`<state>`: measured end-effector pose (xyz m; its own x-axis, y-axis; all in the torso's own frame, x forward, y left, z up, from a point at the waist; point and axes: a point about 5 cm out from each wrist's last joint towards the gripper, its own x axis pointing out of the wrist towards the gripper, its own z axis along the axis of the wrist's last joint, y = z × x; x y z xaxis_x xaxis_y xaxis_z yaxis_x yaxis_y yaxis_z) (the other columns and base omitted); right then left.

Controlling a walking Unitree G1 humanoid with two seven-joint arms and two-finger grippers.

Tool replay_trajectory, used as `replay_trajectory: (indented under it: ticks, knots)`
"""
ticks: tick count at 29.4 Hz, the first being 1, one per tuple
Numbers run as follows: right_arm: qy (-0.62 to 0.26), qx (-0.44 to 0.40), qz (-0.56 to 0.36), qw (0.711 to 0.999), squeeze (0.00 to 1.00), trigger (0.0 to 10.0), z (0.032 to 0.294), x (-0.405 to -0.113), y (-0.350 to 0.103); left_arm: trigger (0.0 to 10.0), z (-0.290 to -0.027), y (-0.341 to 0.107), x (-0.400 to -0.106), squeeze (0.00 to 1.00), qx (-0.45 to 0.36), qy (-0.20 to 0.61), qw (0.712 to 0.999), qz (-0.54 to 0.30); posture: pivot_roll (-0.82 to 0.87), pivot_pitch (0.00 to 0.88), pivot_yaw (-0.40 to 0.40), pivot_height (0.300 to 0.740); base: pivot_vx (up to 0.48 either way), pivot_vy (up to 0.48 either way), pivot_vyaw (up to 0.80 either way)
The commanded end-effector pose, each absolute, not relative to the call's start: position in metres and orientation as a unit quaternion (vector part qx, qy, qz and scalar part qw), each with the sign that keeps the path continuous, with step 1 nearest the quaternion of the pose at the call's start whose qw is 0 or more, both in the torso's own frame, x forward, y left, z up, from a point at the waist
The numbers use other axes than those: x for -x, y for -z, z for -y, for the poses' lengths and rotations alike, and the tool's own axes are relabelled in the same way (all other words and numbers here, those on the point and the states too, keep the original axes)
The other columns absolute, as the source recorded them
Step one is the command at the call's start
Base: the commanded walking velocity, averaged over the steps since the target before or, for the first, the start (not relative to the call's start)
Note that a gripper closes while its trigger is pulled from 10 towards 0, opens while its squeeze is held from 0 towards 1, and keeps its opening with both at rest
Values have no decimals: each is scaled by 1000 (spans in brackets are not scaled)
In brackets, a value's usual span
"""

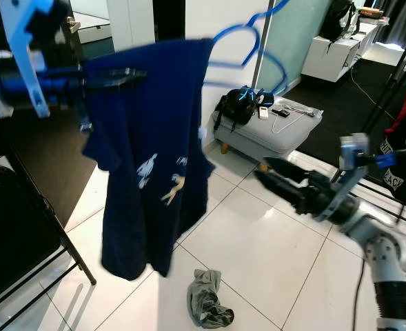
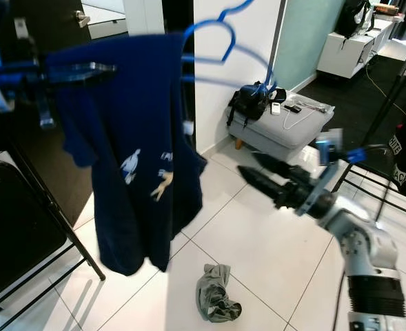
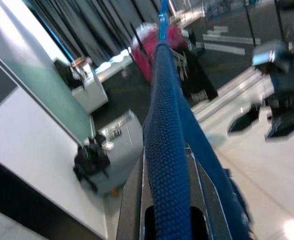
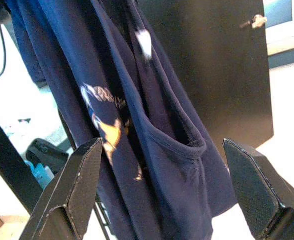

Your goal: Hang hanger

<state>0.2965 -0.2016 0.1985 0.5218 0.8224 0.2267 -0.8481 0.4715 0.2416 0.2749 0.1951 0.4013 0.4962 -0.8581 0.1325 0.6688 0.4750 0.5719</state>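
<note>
Blue hanger (image 1: 247, 48) carries dark navy T-shirt (image 1: 147, 158) with pale bird print, held high over white tile floor (image 1: 258, 248). Left gripper (image 1: 113, 77) fingers clamped on shirt shoulder. Right gripper (image 1: 275, 176) spread wide, holding nothing, near shirt

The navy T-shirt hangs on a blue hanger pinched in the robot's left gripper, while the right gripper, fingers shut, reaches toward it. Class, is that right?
Not quite. The right gripper has its fingers spread open, not shut, as the right wrist view shows. The rest stands: the navy T-shirt hangs on the blue hanger, pinched in the left gripper.
</note>
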Motion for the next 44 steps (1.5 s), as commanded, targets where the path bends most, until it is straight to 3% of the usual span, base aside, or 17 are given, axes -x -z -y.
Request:
replay_trajectory:
  ticks: [1, 3, 4, 22, 33, 40, 44]
  knots:
    - [-485, -144, 37, 862, 0, 10000, 202, -296, -199, 4706, -195, -412, -271, 0, -218, 460, 826, 242, 37, 0, -26, 740, 0, 0, 0]
    - [-485, -144, 37, 862, 0, 10000, 202, -296, -199, 4706, -195, -412, -271, 0, -218, 460, 826, 242, 37, 0, -26, 740, 0, 0, 0]
    - [-483, -142, 40, 863, 0, 10000, 203, -296, -202, 10000, -193, -415, -270, 0, -218, 471, 818, 249, 32, 0, -24, 740, 0, 0, 0]
    - [-533, -143, 8, 834, 0, 10000, 196, -278, -192, 10000, -183, -439, -261, 0, -216, 483, 798, 288, 44, 0, -32, 740, 0, 0, 0]
    - [-520, -196, 42, 830, 0, 10000, 220, -273, -200, 10000, -175, -445, -255, 0, -220, 499, 784, 297, 43, 0, -27, 740, 0, 0, 0]
    - [-530, -191, 27, 826, 0, 10000, 211, -272, -195, 10000, -170, -445, -255, 0, -218, 504, 781, 298, 41, 0, -25, 740, 0, 0, 0]
    - [-538, -173, 11, 825, 0, 10000, 194, -276, -187, 10000, -165, -445, -253, 0, -214, 511, 776, 302, 46, 0, -23, 740, 0, 0, 0]
